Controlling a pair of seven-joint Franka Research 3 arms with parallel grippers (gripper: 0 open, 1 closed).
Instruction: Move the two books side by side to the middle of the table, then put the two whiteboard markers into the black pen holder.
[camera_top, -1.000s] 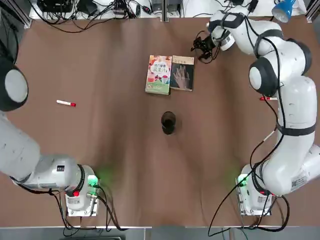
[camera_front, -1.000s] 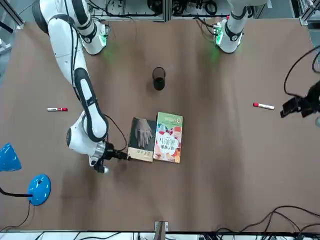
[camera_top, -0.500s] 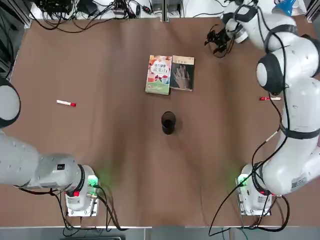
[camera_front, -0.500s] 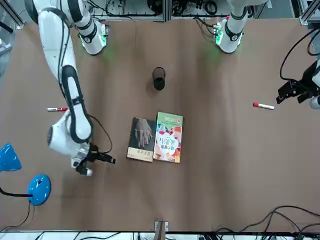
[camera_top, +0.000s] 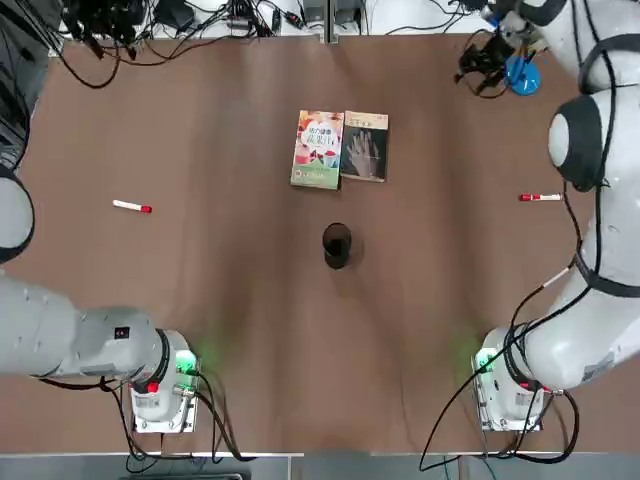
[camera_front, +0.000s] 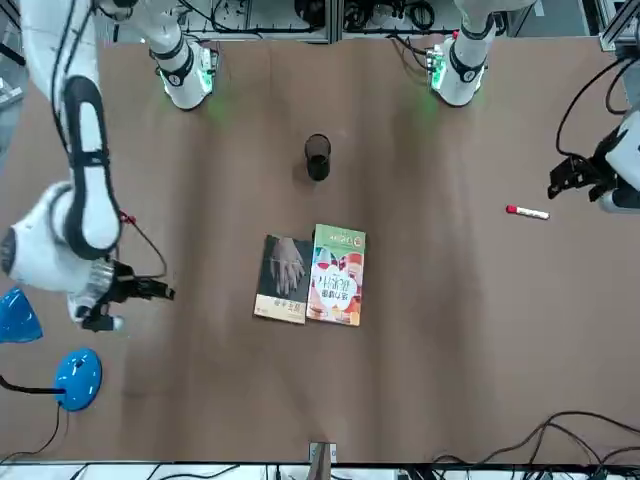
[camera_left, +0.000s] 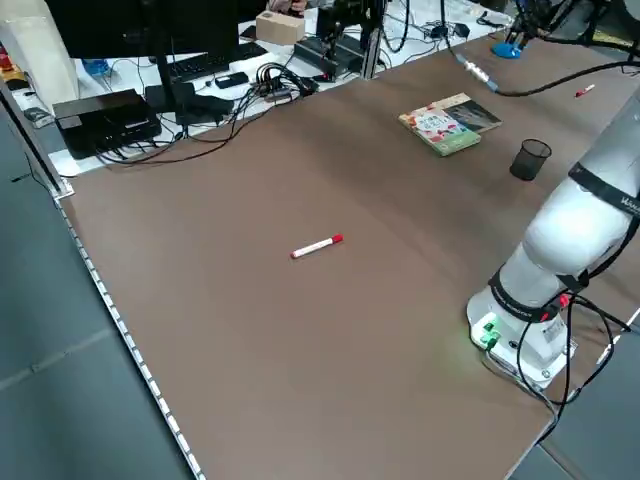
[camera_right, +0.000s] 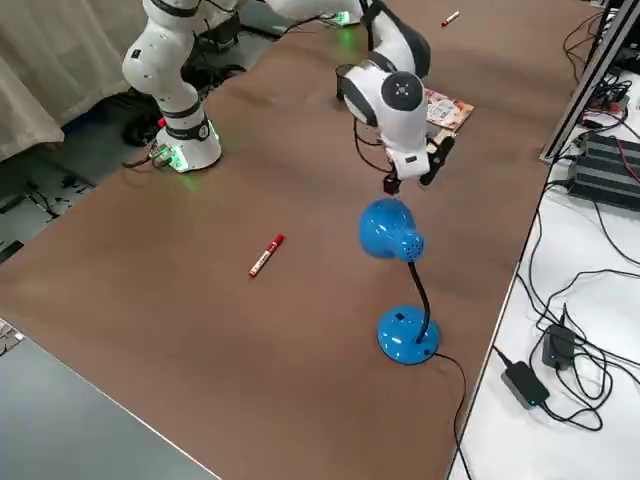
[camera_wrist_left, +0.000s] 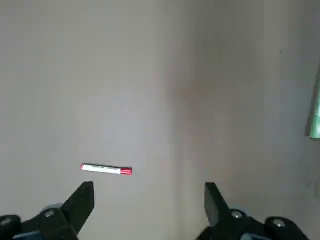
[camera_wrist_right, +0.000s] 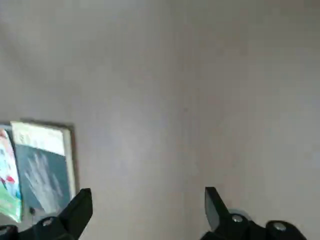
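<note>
The colourful book (camera_top: 318, 149) and dark grey book (camera_top: 365, 146) lie touching mid-table (camera_top: 200, 300), black pen holder (camera_top: 337, 245) near them. Each marker (camera_top: 132, 207) (camera_top: 541, 197) lies alone. Both the left gripper (camera_wrist_left: 149, 200) and right gripper (camera_wrist_right: 148, 205) hover with fingers spread, empty. Cover writing unreadable.

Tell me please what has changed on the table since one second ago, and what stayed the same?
The right end effector left the grey book's edge and swung out to the far right corner by the blue lamp, empty and open. The left end effector drew nearer the left marker. Both books, both markers and the black pen holder stayed put.
</note>
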